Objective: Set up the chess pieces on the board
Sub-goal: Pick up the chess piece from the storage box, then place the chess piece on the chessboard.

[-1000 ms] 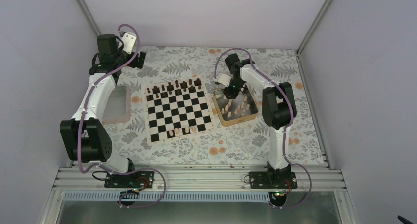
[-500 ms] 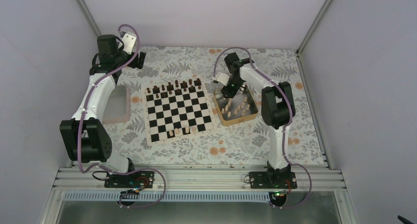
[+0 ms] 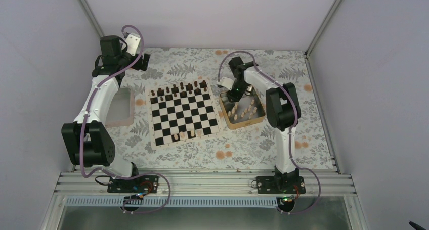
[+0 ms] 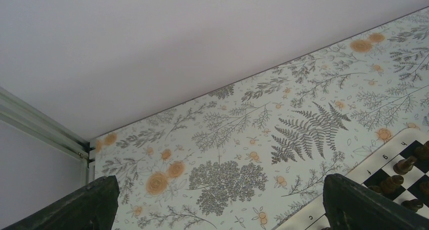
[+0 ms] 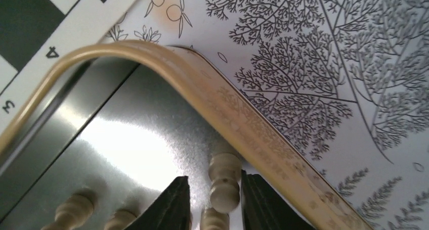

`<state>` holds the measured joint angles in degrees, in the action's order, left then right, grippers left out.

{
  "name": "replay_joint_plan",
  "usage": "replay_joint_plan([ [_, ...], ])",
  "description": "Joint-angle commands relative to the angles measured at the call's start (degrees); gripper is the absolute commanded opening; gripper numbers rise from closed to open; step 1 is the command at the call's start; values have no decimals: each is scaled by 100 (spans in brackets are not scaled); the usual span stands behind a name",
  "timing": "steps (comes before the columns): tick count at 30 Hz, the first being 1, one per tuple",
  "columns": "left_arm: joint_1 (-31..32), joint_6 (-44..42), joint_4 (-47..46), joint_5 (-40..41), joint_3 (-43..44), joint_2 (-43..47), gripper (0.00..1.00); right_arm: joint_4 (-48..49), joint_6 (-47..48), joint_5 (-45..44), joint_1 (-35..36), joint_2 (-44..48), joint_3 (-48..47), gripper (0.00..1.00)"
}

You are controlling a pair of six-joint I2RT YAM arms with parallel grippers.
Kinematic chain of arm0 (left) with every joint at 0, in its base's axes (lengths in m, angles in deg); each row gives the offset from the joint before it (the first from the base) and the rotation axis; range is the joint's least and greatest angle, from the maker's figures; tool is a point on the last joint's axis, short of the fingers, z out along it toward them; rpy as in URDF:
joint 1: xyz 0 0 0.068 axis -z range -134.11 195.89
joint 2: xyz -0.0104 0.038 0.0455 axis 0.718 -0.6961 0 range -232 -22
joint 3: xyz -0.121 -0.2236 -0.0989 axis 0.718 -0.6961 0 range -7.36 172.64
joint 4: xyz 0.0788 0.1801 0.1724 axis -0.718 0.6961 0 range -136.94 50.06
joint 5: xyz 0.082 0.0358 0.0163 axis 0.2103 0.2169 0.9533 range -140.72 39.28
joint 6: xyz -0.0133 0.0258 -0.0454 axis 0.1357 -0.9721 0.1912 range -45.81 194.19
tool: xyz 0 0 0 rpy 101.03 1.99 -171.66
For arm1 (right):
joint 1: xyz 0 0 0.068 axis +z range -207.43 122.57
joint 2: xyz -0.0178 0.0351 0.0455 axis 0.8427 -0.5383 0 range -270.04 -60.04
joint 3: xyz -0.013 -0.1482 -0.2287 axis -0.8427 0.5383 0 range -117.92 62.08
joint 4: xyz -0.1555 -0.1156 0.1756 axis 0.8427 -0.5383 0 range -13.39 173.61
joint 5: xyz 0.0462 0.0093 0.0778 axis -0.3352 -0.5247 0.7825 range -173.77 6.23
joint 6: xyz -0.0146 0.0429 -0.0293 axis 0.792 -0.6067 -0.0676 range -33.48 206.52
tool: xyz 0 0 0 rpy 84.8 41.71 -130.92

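The board [image 3: 184, 113] lies mid-table, with dark brown pieces along its far rows and a few light tan chess pieces [image 3: 184, 135] near its front edge. More tan pieces [image 3: 246, 108] lie in the gold tin tray [image 3: 244, 124] to the board's right. My right gripper [image 3: 234, 93] is down in the tray's far left corner. In the right wrist view its fingers [image 5: 215, 179] are narrowly open around one tan piece [image 5: 225, 182]: the right finger touches it and a gap shows on the left. My left gripper [image 3: 141, 60] is wide open and empty above the far left table.
A pale pinkish-rimmed tray [image 3: 119, 108] sits left of the board. The gold tray's rim [image 5: 243, 119] runs close past my right fingers. The board's far right corner [image 4: 374, 174] and dark pieces [image 4: 404, 164] show in the left wrist view. Walls enclose the table.
My right gripper has moved only slightly within the tray's far left corner. The left arm has not moved.
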<state>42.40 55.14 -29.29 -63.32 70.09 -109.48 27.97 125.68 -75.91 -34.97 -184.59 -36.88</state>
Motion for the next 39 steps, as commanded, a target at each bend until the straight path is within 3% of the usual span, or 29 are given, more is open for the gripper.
replay_joint_plan([
  [1, -12, -29, -130, 0, -50, 37, 100, 108, -34, 62, 83, -97, -45, 23],
  [4, -7, -29, -136, -8, -50, 29, 100, 135, -46, 91, 83, -73, -20, 13],
  [8, -6, -29, -124, -12, -50, 29, 100, 103, -65, 56, 83, 45, -19, 9],
  [21, -7, -20, -129, -14, -37, 42, 100, -633, -101, -417, 288, 737, -739, 9],
  [28, -11, -29, -153, 160, -45, 29, 100, -1255, -119, -550, 1318, 334, -2019, 9],
  [35, -74, -80, -144, 447, -11, 136, 100, -1485, -11, -548, 2574, -654, -3348, 9],
  [39, -188, -107, -139, 406, -2, 261, 100, -1131, 55, -466, 3242, -977, -3443, 9],
])
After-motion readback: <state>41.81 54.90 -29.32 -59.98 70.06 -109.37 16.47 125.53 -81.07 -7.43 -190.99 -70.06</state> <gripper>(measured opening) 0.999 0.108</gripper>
